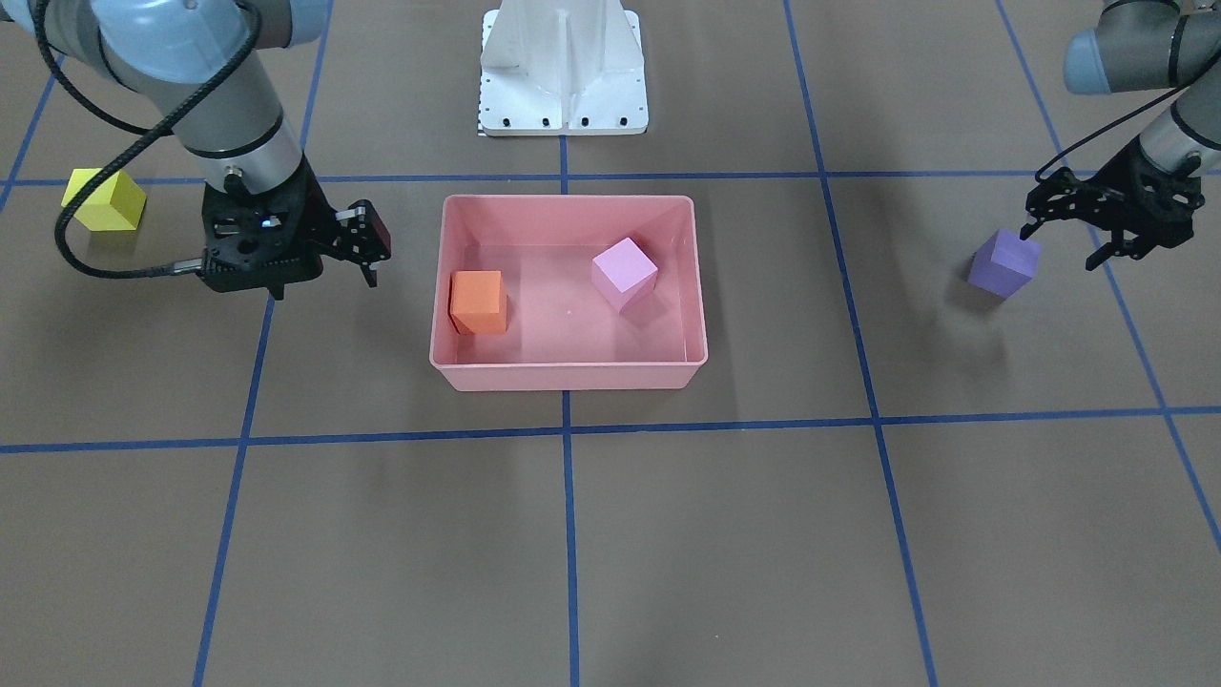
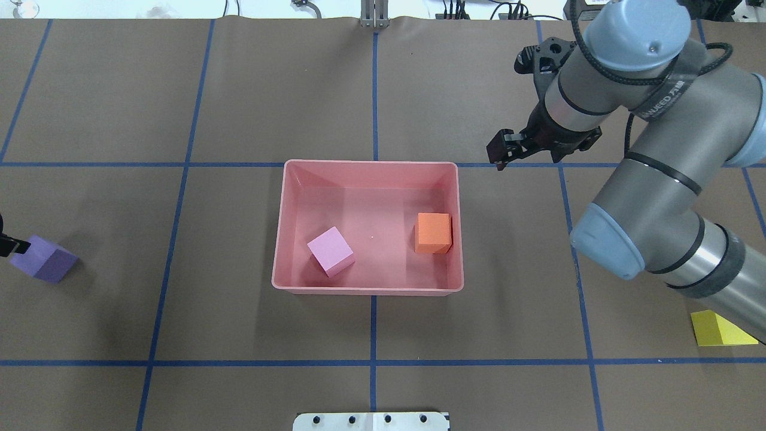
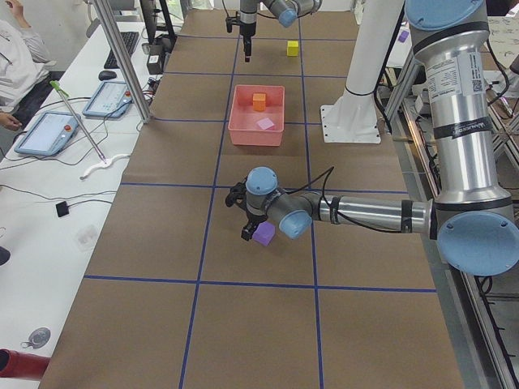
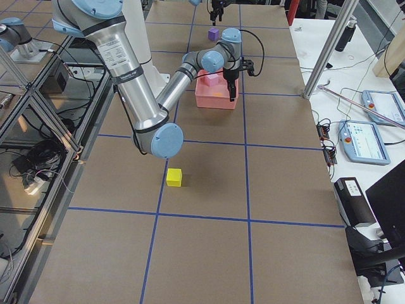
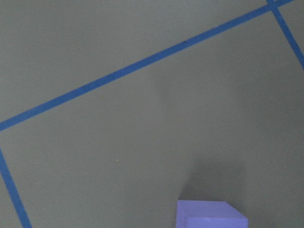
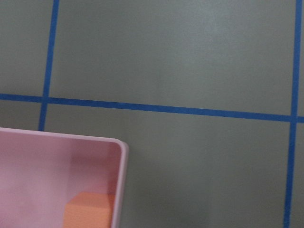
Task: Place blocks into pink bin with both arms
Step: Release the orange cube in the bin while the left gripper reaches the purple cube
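Note:
The pink bin (image 1: 568,379) sits mid-table and holds the orange cube (image 1: 477,301) and the light pink cube (image 1: 624,273). The purple cube (image 1: 1002,265) lies on the table on my left side. My left gripper (image 1: 1061,246) is open just beside it; I cannot tell if they touch. The cube shows at the bottom of the left wrist view (image 5: 209,216). My right gripper (image 2: 501,154) hangs open and empty just outside the bin's far right corner. The yellow cube (image 1: 103,200) lies behind it, near my right arm's elbow.
The white base mount (image 1: 563,67) stands at the robot's edge of the table behind the bin. Blue tape lines (image 1: 563,429) divide the brown table into squares. In the overhead view my right arm (image 2: 652,197) covers part of the yellow cube (image 2: 718,330).

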Action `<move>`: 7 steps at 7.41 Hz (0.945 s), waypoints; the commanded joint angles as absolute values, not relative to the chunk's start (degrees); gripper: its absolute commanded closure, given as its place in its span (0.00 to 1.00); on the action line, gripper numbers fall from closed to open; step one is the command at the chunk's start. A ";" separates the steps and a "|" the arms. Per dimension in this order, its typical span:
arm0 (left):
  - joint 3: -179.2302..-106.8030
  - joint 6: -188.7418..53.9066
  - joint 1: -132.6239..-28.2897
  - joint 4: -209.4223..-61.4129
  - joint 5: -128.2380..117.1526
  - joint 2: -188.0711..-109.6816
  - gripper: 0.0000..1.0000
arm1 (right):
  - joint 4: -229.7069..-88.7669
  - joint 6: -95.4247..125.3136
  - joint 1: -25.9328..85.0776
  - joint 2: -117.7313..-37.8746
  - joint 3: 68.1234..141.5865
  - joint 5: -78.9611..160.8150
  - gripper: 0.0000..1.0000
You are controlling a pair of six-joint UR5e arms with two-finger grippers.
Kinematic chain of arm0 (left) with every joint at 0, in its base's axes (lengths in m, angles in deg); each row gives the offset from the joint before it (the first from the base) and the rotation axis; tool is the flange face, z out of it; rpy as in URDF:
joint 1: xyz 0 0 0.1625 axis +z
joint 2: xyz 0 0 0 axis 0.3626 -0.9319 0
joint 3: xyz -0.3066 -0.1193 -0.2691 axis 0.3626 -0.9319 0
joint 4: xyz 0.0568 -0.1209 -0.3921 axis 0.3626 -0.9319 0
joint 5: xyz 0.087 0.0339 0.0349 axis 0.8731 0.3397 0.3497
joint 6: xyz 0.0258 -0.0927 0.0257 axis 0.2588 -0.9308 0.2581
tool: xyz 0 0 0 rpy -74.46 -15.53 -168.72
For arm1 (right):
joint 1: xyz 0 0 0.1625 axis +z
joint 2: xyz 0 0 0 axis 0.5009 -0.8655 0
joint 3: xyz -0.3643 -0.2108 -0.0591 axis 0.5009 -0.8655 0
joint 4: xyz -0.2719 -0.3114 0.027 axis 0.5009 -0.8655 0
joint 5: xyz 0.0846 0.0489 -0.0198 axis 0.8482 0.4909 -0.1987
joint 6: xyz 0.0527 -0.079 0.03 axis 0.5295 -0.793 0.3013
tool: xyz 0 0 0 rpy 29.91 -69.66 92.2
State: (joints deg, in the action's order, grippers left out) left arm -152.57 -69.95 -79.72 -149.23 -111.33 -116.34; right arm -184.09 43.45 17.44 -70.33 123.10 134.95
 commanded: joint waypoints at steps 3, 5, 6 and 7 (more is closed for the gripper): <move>-151.98 -74.04 -72.60 -150.45 -104.51 -116.36 0.00 | -184.00 37.75 20.38 -73.99 123.66 137.00 0.00; -149.88 -74.75 -70.31 -150.45 -104.51 -117.23 0.00 | -184.00 34.67 21.44 -75.93 123.74 137.00 0.00; -148.22 -74.75 -70.22 -150.53 -104.51 -118.29 0.07 | -184.00 34.13 21.62 -76.54 123.74 137.00 0.00; -147.76 -75.01 -70.30 -150.45 -104.51 -118.73 0.32 | -184.00 34.04 21.71 -76.72 123.74 137.00 0.00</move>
State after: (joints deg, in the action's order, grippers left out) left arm -148.89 -74.76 -70.45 -150.48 -104.51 -117.94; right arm -184.00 34.57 21.49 -76.20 123.74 137.00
